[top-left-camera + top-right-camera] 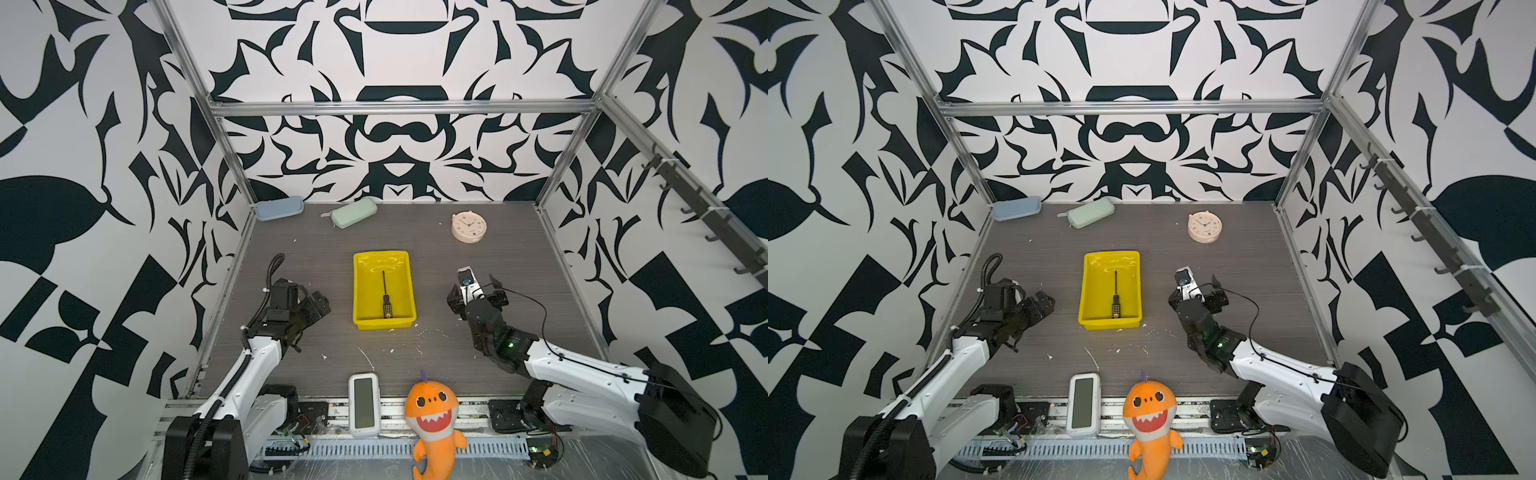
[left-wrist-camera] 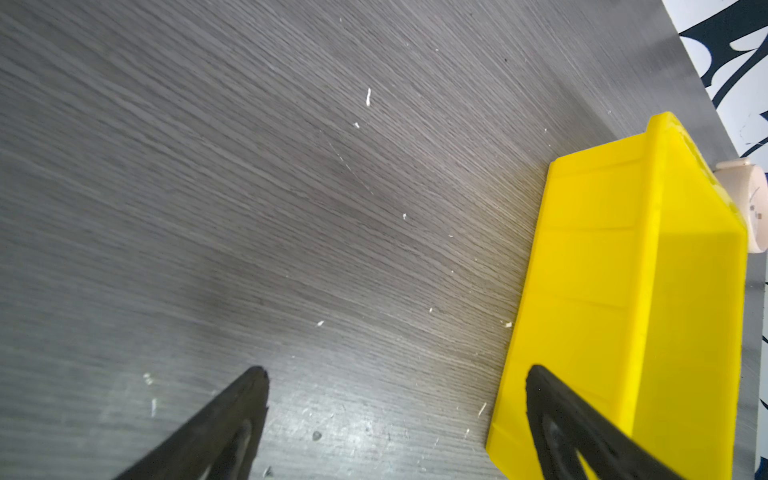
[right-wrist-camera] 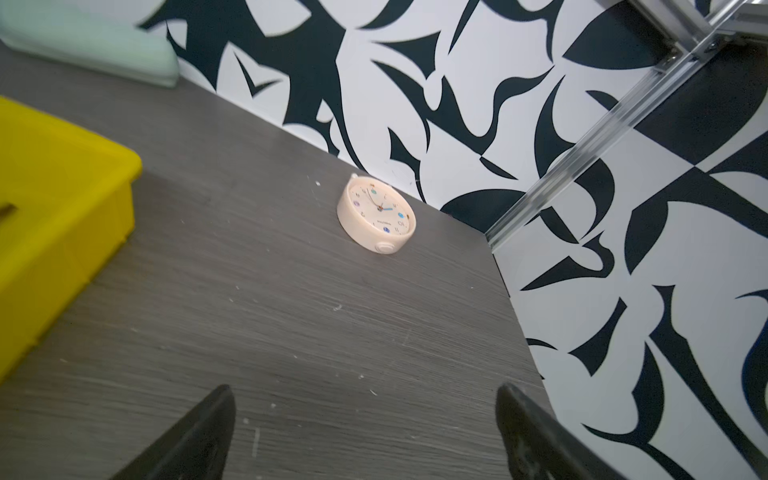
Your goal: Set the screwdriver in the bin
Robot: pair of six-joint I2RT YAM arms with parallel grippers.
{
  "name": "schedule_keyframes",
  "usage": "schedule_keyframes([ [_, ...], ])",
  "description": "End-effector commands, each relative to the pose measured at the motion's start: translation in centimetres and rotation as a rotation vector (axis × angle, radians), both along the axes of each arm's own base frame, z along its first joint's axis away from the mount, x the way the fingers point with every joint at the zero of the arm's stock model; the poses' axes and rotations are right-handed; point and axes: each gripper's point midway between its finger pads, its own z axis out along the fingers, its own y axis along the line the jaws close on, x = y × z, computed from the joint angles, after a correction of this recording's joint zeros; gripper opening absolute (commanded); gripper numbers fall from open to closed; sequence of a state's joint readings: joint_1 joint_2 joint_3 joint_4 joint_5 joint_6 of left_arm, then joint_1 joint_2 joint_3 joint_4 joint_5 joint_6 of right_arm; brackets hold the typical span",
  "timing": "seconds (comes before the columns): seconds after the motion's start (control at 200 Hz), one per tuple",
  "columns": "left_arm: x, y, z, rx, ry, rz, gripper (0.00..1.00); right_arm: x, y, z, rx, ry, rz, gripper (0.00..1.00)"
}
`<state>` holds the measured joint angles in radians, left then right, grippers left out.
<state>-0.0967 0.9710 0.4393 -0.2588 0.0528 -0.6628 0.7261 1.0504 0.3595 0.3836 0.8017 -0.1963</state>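
Yellow bin (image 1: 367,300), black yellow-dotted screwdriver (image 1: 386,297), pink clock (image 1: 468,226)

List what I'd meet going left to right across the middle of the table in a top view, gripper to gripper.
left gripper → bin, with the screwdriver lying inside it → right gripper

Left wrist view: bin (image 2: 615,291) shows its outer wall and part of its inside, near left claw (image 2: 397,370); one end off frame. Clock (image 2: 748,208) beyond it, at the right edge of the frame. Right wrist view: bin off to the side of right claw (image 3: 365,387), cropped; dark sliver (image 3: 7,210) inside it, can't tell what. Green case (image 3: 91,45) far ahead, blurred and cropped. In both top views shark plush (image 1: 434,419) behind both claws, tail cut off.
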Motion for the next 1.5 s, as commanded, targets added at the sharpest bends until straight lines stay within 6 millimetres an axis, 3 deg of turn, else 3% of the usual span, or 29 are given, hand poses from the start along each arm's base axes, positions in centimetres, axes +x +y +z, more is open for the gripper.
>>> schedule_keyframes([
  [0.0,0.1,-0.1,0.2,-0.013,0.003,0.004,0.99,1.6,-2.8,1.0,0.053,-0.073,-0.024,0.99],
  [0.145,0.2,-0.1,0.0,-0.009,0.015,0.006,0.99,2.7,-6.4,-0.9,0.210,-0.069,-0.085,1.00],
  [0.37,0.2,0.1,0.2,0.001,0.014,0.014,0.99,4.6,-6.7,-3.7,0.262,-0.051,-0.083,1.00],
  [0.59,0.1,0.5,0.3,0.011,0.000,0.032,0.99,6.4,-7.8,-4.3,0.299,-0.052,-0.111,0.99],
  [1.045,0.5,0.7,0.1,0.021,0.011,0.045,0.99,6.3,-10.2,-6.2,0.312,-0.116,-0.219,0.99],
  [1.155,0.7,1.0,-0.1,0.032,0.023,0.061,0.99,7.8,-10.4,-6.5,0.301,-0.057,-0.256,1.00],
  [1.2,0.8,1.3,-0.1,0.051,0.035,0.065,0.99,7.5,-10.7,-6.6,0.319,-0.055,-0.261,1.00],
  [1.32,1.9,2.4,1.9,0.130,0.094,0.091,0.99,7.7,-10.6,-6.7,0.313,-0.048,-0.253,1.00],
  [1.495,5.9,5.2,8.1,0.303,0.097,0.165,0.99,7.7,-10.6,-6.8,0.316,-0.042,-0.255,1.00],
])
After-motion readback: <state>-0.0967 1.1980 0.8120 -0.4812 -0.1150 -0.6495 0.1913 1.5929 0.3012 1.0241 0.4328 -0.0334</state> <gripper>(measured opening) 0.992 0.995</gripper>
